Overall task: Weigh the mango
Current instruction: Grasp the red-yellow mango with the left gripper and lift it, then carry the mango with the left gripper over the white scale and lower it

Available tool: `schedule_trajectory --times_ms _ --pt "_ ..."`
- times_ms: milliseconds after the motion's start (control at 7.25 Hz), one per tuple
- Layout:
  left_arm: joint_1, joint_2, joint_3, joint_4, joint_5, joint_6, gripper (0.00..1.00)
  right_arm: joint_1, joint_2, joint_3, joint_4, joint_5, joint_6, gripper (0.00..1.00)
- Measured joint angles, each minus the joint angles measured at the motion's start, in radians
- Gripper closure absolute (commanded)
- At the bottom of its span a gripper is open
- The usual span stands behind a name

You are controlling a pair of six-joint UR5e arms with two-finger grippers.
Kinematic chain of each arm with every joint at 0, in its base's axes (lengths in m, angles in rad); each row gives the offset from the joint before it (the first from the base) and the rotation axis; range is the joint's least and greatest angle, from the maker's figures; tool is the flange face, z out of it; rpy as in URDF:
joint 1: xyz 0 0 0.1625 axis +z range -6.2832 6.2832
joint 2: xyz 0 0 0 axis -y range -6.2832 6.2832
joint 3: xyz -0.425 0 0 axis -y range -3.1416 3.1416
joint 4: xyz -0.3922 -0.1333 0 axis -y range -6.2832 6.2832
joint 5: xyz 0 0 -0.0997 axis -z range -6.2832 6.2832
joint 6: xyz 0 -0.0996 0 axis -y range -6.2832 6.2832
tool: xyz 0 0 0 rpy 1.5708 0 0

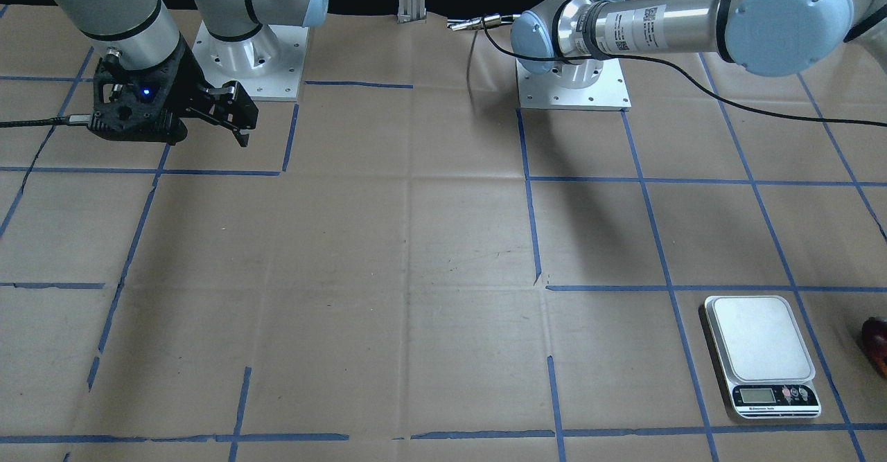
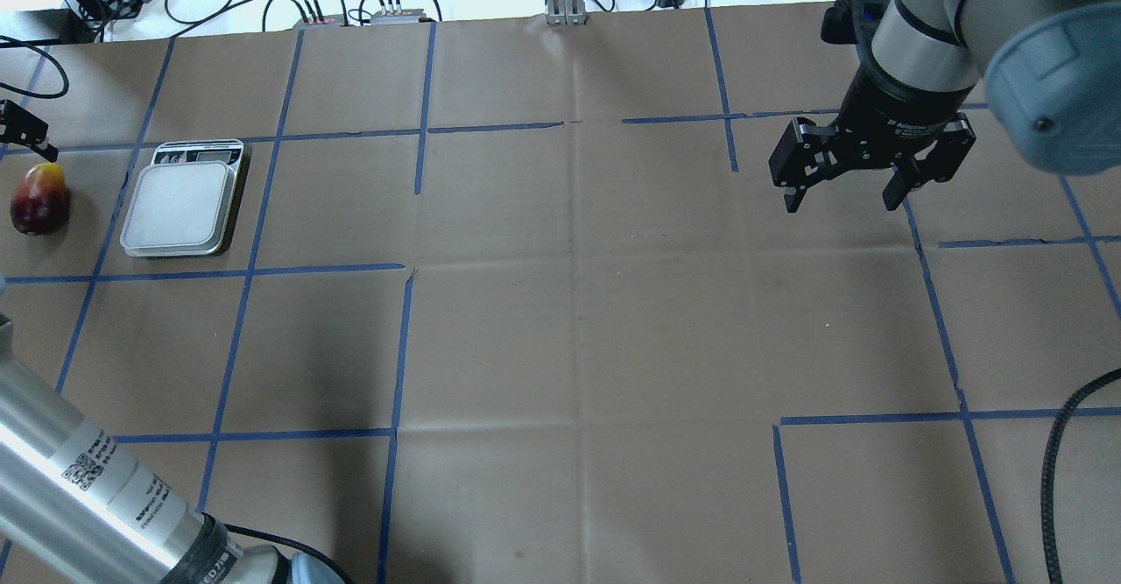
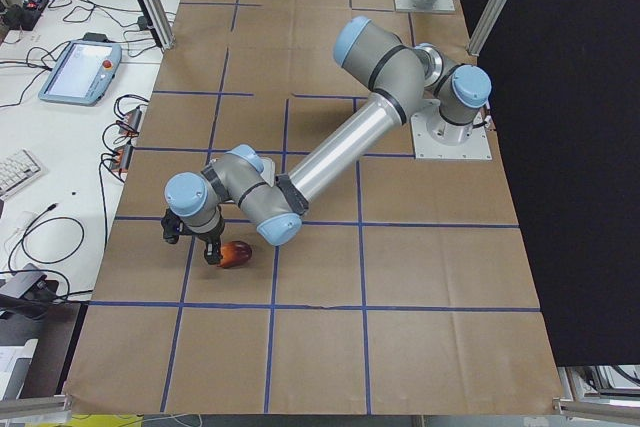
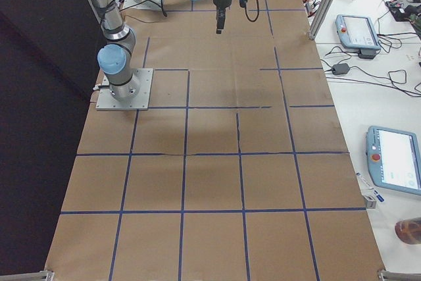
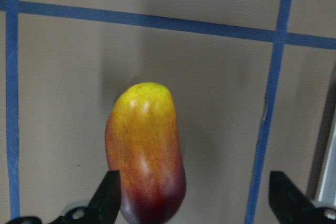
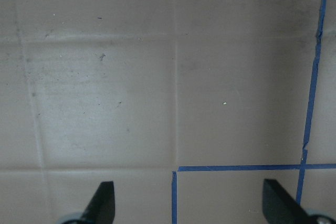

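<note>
Here: left jaws spread above the mango

Low over the desk [image 2: 560, 321], the left jaws stand wide apart, gripping nothing. The mango [image 5: 144, 153] lies on the desk below them, its dark red end clear of the fingers. The left arm [image 3: 330, 152] stretches far out, wrist bent down. The scale [image 2: 179, 207] sits just beside the mango. The right jaws, also spread, hang well apart from both. The front-facing view cuts the mango off at its edge.

Item count, table:
1 mango [image 2: 39, 199] (looks single, edge-cropped), 1 scale [image 2: 182, 200], 2 grippers: left gripper [image 5: 192, 184], right gripper [image 2: 841, 201].
</note>
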State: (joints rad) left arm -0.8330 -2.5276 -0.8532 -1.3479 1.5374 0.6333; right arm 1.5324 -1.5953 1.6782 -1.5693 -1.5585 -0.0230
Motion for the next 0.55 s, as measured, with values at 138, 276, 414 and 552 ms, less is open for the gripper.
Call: schedule_trajectory --times_ms 138,276,414,552 --pt "0.006 -0.036 0.018 0.004 0.002 0.006 0.36 0.0 0.0 0.0 0.0 0.0 0.0 0.0" --pt "0.009 -0.058 0.025 0.002 0.014 0.013 0.76 0.0 0.0 0.0 0.0 0.0 0.0 0.0" --pt "0.01 -0.064 0.028 -0.023 0.047 0.021 1.0 0.0 0.0 0.0 0.0 0.0 0.0 0.0" --pt "0.009 -0.055 0.029 -0.069 0.088 0.022 1.0 0.0 0.0 0.0 0.0 0.0 0.0 0.0"
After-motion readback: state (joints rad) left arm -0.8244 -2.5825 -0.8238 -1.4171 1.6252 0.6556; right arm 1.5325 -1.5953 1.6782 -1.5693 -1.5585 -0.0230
